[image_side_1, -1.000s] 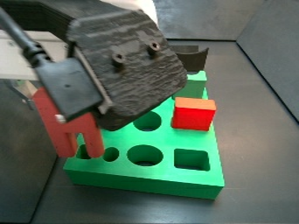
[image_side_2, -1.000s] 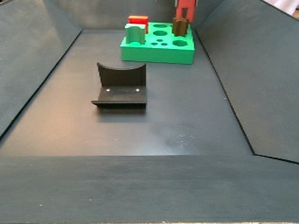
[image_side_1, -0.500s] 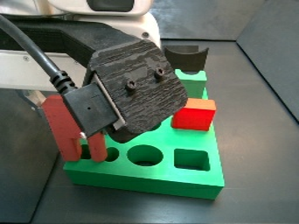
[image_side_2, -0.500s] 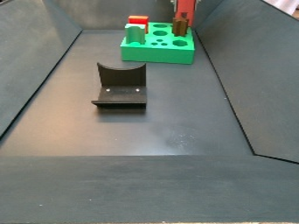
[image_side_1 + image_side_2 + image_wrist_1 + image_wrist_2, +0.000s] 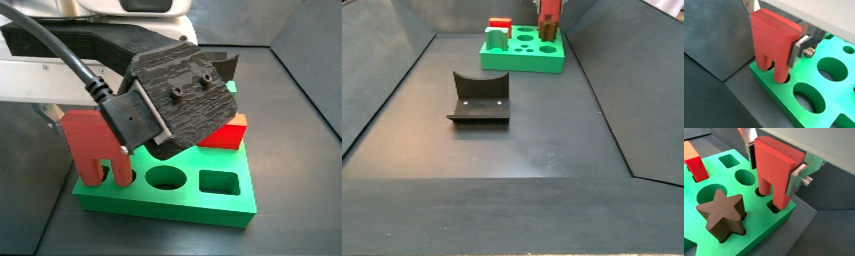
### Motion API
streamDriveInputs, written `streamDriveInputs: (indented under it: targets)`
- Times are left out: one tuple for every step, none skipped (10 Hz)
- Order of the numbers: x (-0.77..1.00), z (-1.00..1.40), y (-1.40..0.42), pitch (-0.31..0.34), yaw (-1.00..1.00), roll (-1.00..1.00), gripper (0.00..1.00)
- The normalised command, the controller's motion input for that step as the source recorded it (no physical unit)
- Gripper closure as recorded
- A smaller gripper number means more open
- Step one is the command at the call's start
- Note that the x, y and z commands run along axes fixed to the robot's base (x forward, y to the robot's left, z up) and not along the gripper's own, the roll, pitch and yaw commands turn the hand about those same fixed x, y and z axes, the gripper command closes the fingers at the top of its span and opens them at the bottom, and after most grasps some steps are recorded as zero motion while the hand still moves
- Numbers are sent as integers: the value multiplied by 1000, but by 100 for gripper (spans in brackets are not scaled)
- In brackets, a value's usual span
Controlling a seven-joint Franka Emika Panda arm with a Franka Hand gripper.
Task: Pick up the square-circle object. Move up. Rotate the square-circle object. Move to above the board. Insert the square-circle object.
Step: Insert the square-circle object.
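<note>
The square-circle object [image 5: 777, 160] is a salmon-red piece, upright and held by its blocky top in my gripper [image 5: 775, 170], which is shut on it. Silver fingers [image 5: 799, 176] press both of its narrow edges. Its two legs hover just over two small holes at a corner of the green board [image 5: 757, 210]. A wrist view shows the same piece [image 5: 774, 32] and gripper [image 5: 776, 50] over the board's corner [image 5: 767, 86]. In a side view the piece [image 5: 91, 145] stands at the left end of the board [image 5: 160, 212], beside the big dark gripper body [image 5: 174, 95].
A dark brown star [image 5: 721, 218] and a bright red cube [image 5: 225, 133] sit in the board, with open round and square holes between them. The dark fixture [image 5: 478, 97] stands on the grey floor in front of the board [image 5: 523, 62]. Sloping bin walls ring the floor.
My gripper has shifted a little sideways and down with the piece. The legs, earlier just over the board's corner, now hover close above its holes.
</note>
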Motion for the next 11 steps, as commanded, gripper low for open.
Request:
streamDriveInputs:
  targets:
    - [146,-26,37,0,0,0,100]
    - [74,0,34,0,0,0,100]
    - [126,0,43,0,0,0,100]
    - [63,-40,63,0,0,0,100]
    - [57,-83,117,0,-34,0,100]
    - [77,-77,91,0,-29,0,100]
    - [0,-31,0,0,0,0,100]
    - [0,-34,0,0,0,0,100]
    - [-51,-160,-29,-44,0,57,100]
    - [-9,-137,-57,-7,-94,50,100]
    - [-34,-74,-3,-17,-137,0,100]
